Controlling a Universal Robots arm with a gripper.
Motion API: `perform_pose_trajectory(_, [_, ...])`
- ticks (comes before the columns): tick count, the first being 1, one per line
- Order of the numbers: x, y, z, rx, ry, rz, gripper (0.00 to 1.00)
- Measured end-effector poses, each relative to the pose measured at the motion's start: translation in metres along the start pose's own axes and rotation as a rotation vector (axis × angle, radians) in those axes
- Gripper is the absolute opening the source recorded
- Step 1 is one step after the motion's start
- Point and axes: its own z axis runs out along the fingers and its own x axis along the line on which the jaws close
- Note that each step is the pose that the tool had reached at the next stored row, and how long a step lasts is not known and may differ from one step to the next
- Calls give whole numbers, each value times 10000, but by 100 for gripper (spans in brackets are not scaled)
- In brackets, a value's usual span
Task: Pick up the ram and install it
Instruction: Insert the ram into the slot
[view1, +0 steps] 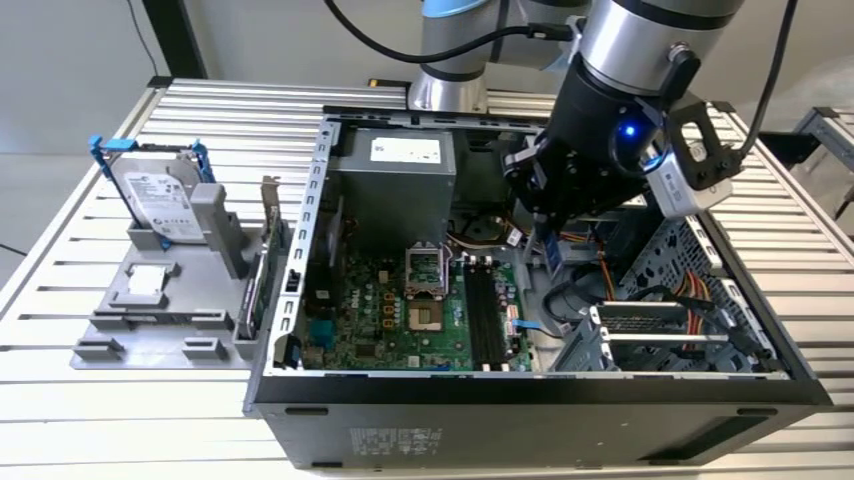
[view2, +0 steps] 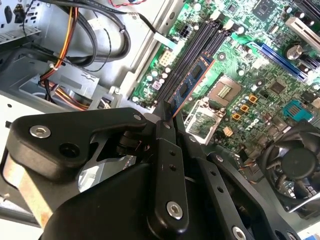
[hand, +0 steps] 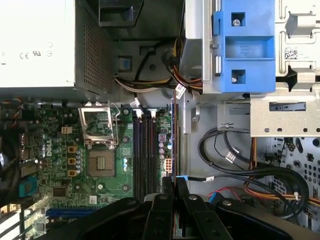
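Gripper clamped on the ram, holding it up to the right of the motherboard's memory slots, inside the open computer case.

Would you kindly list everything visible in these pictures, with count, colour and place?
ram: one, blue board with dark chips, clamped in the gripper up to the right of the motherboard's memory slots
memory slots: a row, black, beside the processor socket
motherboard: one, green, on the case floor
computer case: one, black and grey, lying open on the table
power supply: one, grey, at the far end of the case
hard drive: one, silver with blue rails, upright in the grey holder at the exterior view's left
grey holder: one, on the table
table: one, slatted metal
gripper: one, black, shut on the ram
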Motion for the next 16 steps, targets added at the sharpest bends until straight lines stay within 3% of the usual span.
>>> perform_pose_trajectory(16, [-2, -8, 89, 1, 0, -4, 0])
